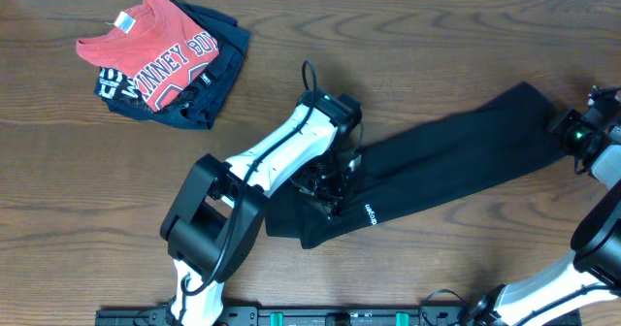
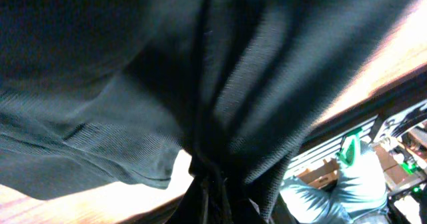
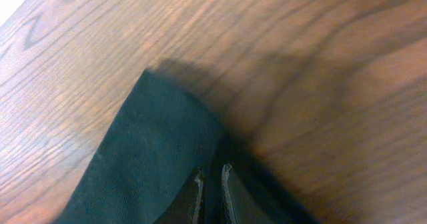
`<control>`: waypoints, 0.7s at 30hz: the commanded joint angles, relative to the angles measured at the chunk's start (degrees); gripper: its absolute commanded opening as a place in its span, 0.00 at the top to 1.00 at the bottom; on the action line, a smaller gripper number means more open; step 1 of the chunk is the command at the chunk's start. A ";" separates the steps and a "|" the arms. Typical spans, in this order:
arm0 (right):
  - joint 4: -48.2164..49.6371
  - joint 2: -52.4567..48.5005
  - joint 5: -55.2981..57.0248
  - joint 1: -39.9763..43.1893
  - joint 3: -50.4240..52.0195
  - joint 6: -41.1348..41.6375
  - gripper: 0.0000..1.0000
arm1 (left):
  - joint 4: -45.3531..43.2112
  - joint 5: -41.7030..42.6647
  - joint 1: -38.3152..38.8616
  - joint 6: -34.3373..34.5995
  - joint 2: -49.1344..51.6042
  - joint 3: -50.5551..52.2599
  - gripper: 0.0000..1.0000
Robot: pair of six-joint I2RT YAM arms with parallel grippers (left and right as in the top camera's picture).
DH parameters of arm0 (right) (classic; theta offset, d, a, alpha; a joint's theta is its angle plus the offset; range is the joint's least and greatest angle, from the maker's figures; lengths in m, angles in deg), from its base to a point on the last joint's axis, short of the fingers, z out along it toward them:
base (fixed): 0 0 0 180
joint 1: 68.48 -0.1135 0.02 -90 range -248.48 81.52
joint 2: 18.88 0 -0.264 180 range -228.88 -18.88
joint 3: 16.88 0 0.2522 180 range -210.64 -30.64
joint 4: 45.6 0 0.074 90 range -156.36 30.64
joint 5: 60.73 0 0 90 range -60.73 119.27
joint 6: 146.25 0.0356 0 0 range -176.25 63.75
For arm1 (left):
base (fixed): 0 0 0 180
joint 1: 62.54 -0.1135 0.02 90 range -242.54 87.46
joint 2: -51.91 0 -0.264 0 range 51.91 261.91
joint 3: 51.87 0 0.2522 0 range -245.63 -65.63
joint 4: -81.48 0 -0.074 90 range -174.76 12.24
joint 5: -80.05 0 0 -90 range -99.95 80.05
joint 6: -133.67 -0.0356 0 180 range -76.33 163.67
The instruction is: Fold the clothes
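Observation:
The black T-shirt [image 1: 446, 161] lies as a long folded strip, running diagonally from the lower centre to the upper right of the table. Its small white logo [image 1: 369, 212] shows near the lower end. My left gripper [image 1: 330, 185] is at the strip's lower left end. In the left wrist view the black fabric [image 2: 167, 84] fills the frame and bunches into the shut jaws [image 2: 212, 201]. My right gripper [image 1: 571, 132] is at the strip's far right end. Its fingertips [image 3: 210, 177] are pinched nearly together on the shirt's corner [image 3: 153, 137].
A red T-shirt with white lettering [image 1: 155, 45] lies on a navy garment [image 1: 215, 79] at the back left. The brown wooden table [image 1: 437, 45] shows around them. A black rail [image 1: 320, 316] runs along the front edge.

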 commanded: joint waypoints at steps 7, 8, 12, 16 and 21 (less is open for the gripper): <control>-0.92 0.90 -6.21 6.99 -0.66 1.40 0.92 | 2.12 -1.31 0.17 0.48 -0.94 0.46 0.65; -1.05 0.90 -6.95 7.37 -0.66 1.77 0.92 | 2.16 -1.31 0.17 0.46 -0.94 0.46 0.62; -2.47 0.90 -8.92 7.43 -0.66 1.73 0.76 | 2.86 -1.36 0.11 0.44 -0.94 0.46 0.51; -5.29 0.90 -7.54 6.14 -0.66 1.38 0.58 | 4.22 -4.02 -1.29 0.46 -0.96 0.46 0.51; -9.35 0.90 -2.84 5.57 -0.66 -0.96 0.43 | 3.13 -5.51 -5.99 0.48 -0.96 0.46 0.51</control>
